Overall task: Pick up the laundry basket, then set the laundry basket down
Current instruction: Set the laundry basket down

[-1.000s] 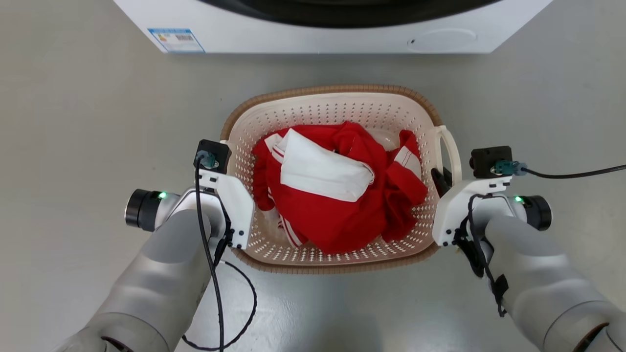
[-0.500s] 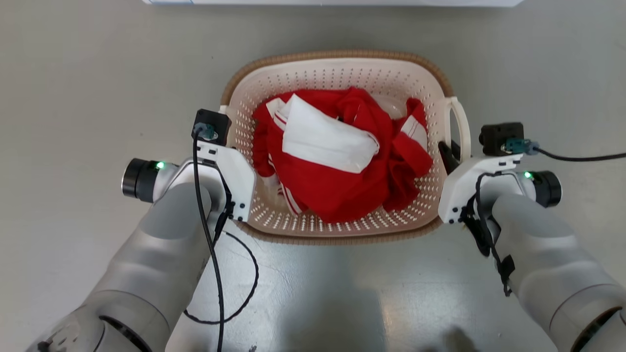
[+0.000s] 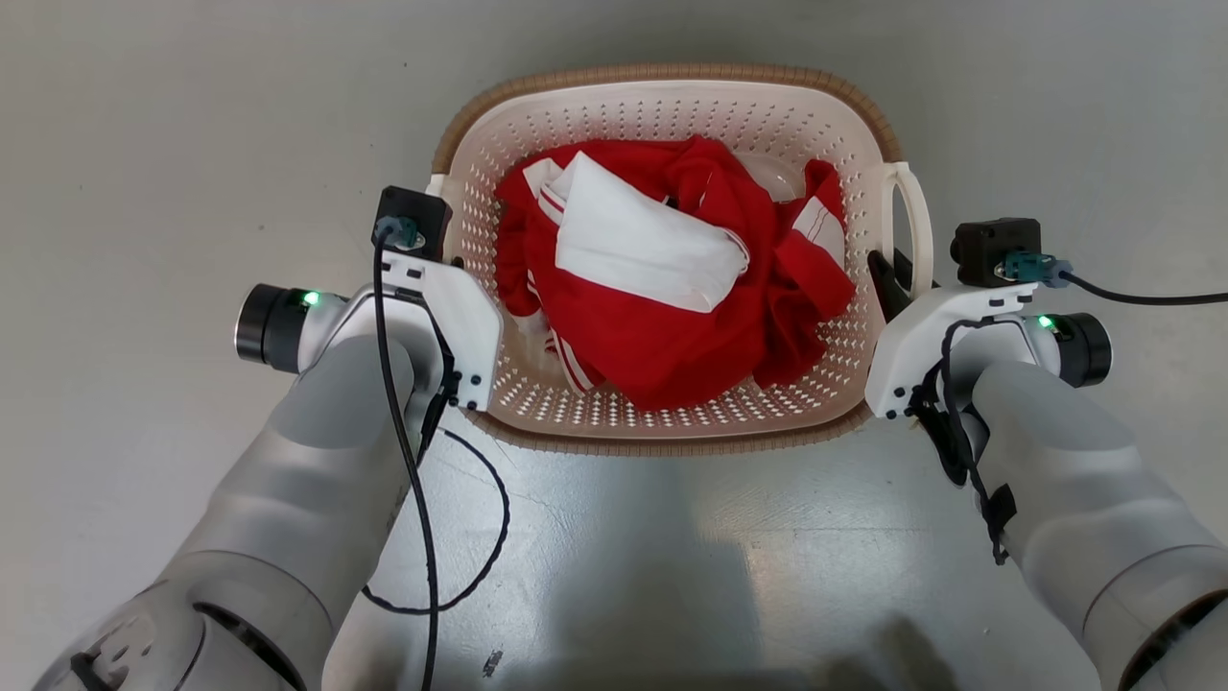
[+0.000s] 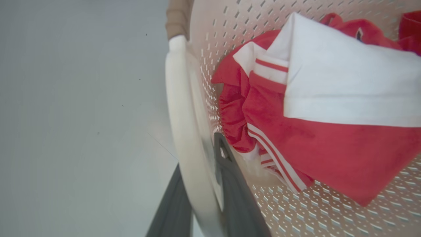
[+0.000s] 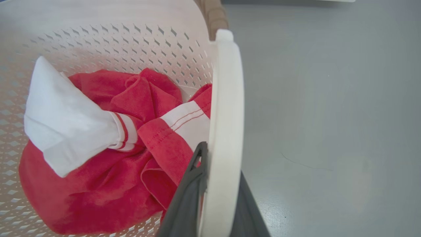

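The laundry basket [image 3: 672,75] is cream-white and perforated with a tan rim, and sits in the middle of the head view between my two arms. A red and white garment [image 3: 662,288] is bundled inside it. My left gripper [image 4: 197,154] is shut on the basket's left loop handle [image 4: 184,108], one dark finger on each side. My right gripper [image 5: 220,161] is shut on the right loop handle [image 5: 227,92] in the same way. In the head view the right gripper's dark fingers [image 3: 887,278] show at that handle [image 3: 916,226]. The left fingers are hidden under the white wrist housing [image 3: 451,317].
Plain grey floor [image 3: 144,144] surrounds the basket on all sides. A black cable [image 3: 480,557] hangs in a loop beside my left forearm, and another cable [image 3: 1151,299] runs off to the right from the right wrist camera.
The head view has shifted and the white washer has left its top edge. The basket looks slightly larger and higher in the picture. Both grippers keep their hold on the handles.
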`<state>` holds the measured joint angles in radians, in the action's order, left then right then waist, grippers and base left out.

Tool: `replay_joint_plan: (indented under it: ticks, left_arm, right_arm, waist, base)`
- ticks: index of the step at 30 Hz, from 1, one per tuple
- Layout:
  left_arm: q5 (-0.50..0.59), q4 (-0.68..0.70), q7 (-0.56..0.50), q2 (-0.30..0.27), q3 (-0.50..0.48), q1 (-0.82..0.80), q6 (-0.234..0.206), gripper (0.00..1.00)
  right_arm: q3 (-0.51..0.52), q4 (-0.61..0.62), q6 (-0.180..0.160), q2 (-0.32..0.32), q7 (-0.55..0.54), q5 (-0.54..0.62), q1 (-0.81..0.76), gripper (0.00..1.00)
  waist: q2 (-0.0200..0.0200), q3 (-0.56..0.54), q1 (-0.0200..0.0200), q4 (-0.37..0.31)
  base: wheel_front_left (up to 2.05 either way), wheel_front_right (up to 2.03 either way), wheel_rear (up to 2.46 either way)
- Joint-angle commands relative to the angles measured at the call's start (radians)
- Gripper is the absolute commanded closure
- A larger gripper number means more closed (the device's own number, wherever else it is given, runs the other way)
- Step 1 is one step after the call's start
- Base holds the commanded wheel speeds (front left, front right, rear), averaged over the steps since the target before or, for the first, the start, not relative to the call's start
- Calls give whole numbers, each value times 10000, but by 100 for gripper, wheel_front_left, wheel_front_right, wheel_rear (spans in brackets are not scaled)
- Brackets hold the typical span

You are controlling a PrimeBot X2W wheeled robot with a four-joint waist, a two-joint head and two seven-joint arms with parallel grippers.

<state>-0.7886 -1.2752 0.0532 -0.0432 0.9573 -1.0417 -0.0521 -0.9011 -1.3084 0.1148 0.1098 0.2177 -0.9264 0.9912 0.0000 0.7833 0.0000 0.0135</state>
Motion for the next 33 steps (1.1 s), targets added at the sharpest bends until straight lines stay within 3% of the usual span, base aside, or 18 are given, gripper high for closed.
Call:
replay_joint_plan:
  ticks: [1,33]
  left_arm:
    - [11,118,115,-70,4,-283,10,100]
    - [-362,22,1209,-70,214,-816,-170,100]
  right_arm:
    - [-77,177,159,-220,205,263,-148,100]
    - [1395,177,159,-241,410,1894,-105,100]
  waist:
    - [0,61,0,14]
    - [0,825,0,105]
  base:
    - [0,0,0]
    - [0,0,0]
